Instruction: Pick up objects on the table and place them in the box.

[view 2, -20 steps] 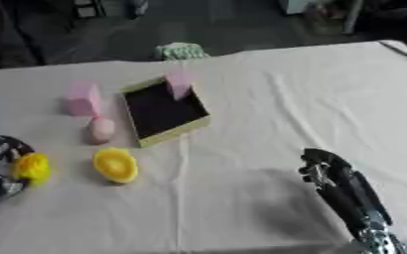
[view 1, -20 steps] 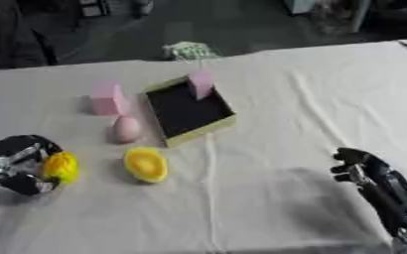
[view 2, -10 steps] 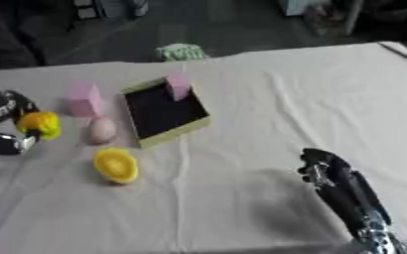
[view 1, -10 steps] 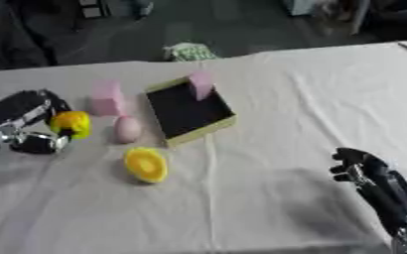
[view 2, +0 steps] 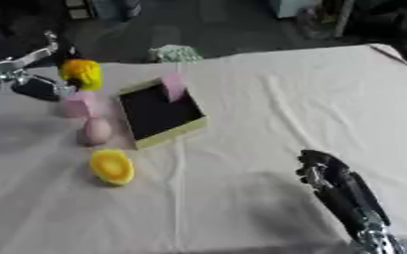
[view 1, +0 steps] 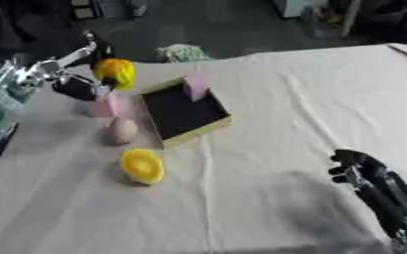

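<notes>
Fingers of the left hand (view 1: 72, 74) curl round a yellow toy (view 1: 116, 72), held above the surface (view 1: 268, 114) just left of the box (view 1: 183, 112). Right hand (view 1: 372, 186) hovers at the lower right, fingers relaxed. Counted: two pink blocks (view 1: 102, 105), one inside the box (view 1: 195, 87); one pink egg (view 1: 123, 130); one yellow bowl-shaped piece (view 1: 143, 166).

A table covered with a wrinkled pale cloth (view 1: 276, 99) carries a shallow square box with a black inside and yellowish rim (view 1: 185, 112), a pink block (view 1: 102, 105), a pale pink egg-shaped thing (view 1: 123, 130), a yellow rounded object (view 1: 143, 166) and a greenish crumpled bundle (view 1: 182, 52) at the far edge.
</notes>
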`<control>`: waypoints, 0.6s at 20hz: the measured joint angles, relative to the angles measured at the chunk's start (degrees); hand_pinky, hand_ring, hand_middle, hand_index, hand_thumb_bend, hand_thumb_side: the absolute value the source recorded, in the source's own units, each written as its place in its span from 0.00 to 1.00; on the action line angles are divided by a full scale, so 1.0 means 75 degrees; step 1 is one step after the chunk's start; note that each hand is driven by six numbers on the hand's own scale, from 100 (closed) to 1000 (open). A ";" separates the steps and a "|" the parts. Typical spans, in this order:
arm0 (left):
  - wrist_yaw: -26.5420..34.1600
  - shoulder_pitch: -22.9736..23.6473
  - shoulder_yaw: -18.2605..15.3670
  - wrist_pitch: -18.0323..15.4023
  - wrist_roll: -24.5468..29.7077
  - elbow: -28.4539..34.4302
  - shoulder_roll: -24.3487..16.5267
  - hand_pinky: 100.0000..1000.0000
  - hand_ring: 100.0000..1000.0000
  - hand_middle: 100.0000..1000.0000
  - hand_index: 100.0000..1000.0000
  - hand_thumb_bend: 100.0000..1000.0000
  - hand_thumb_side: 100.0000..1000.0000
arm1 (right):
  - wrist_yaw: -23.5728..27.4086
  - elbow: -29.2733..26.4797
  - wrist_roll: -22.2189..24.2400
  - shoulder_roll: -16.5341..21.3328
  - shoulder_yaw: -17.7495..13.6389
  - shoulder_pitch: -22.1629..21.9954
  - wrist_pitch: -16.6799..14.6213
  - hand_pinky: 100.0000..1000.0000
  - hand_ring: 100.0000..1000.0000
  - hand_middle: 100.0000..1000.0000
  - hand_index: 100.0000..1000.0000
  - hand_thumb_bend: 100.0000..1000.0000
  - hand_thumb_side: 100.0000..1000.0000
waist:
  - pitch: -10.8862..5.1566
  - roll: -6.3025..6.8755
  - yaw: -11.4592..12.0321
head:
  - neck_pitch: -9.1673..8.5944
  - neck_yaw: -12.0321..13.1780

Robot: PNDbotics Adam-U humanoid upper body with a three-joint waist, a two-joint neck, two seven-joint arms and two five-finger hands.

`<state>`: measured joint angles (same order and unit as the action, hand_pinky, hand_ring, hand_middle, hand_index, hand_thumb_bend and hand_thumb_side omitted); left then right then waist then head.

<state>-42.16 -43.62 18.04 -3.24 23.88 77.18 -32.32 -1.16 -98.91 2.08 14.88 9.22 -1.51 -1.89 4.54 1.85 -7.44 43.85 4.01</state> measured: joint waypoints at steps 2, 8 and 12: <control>-0.0218 -0.0248 0.0083 -0.0143 -0.0176 -0.0480 0.0366 0.64 0.50 0.48 0.65 0.12 0.06 | 0.0023 0.0000 0.0021 -0.0002 0.0012 0.0008 0.0011 0.64 0.65 0.69 0.78 0.00 0.59 | 0.0023 -0.0024 -0.0080 | 0.0000 0.0026; -0.0976 -0.0577 0.0305 -0.0669 -0.0795 -0.1568 0.1199 0.67 0.54 0.52 0.68 0.20 0.10 | 0.0068 0.0000 0.0099 -0.0009 0.0101 0.0098 0.0024 0.64 0.65 0.69 0.78 0.00 0.60 | 0.0129 -0.0067 -0.0291 | 0.0000 0.0124; -0.1406 -0.0642 0.0306 -0.0873 -0.1125 -0.2153 0.1600 0.69 0.58 0.57 0.73 0.26 0.13 | 0.0102 0.0000 0.0135 -0.0010 0.0146 0.0140 0.0045 0.64 0.65 0.69 0.78 0.00 0.61 | 0.0171 -0.0099 -0.0367 | 0.0000 0.0170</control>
<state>-52.70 -48.43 20.34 -9.79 15.45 61.03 -20.32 -0.39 -98.91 3.09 14.81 10.32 -0.45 -1.55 5.83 1.10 -10.19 43.85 5.29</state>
